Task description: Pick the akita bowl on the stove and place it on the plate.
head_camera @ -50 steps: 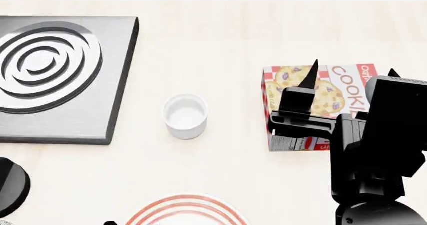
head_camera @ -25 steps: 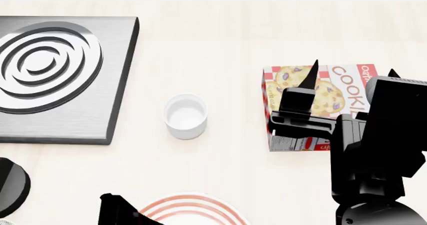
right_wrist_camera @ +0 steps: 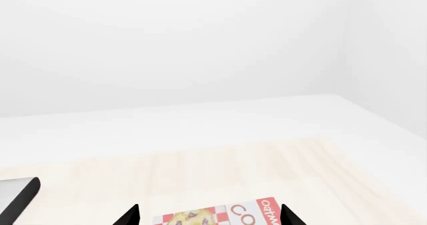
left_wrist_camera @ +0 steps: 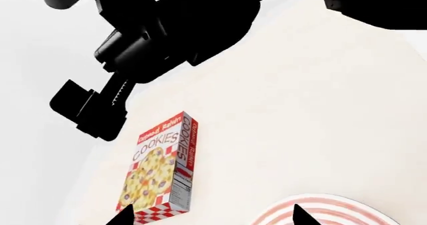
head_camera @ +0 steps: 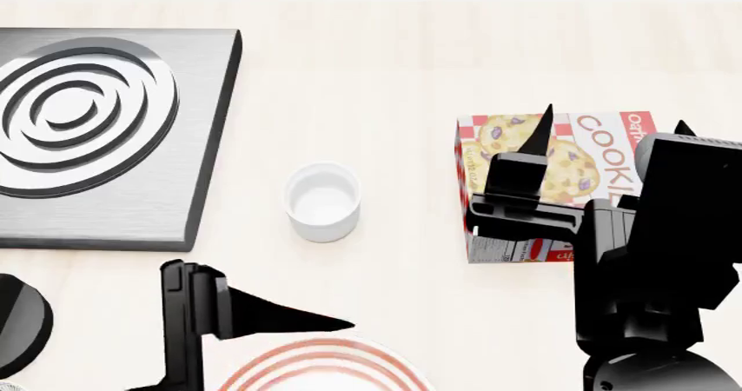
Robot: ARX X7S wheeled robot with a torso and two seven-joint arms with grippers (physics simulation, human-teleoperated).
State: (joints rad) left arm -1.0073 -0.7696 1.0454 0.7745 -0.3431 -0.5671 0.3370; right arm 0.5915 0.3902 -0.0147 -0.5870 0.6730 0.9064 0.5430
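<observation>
The table [head_camera: 383,69] is a pale wood-grain surface, flat and matte, and fills the head view; plain white walls stand behind it in the right wrist view. The stove [head_camera: 174,200] lies at the upper left of the head view, cut off by the frame edge. Its visible burner rings are bare, and the bowl is plainly visible in the head view, just right of the stove. The plate [head_camera: 325,352] shows only its red-ringed far rim at the bottom centre. A cookie box [head_camera: 603,139] lies flat at centre right, and the small white bowl [head_camera: 322,202] stands between stove and box. The right gripper [head_camera: 614,117] hovers above the box with fingers apart and empty. The left gripper [left_wrist_camera: 210,217] is at the lower left beside the plate, also spread and empty. A bowl of this kind is probably light, rigid, smooth and breakable; grip it across the rim wall, one finger inside and one outside.
</observation>
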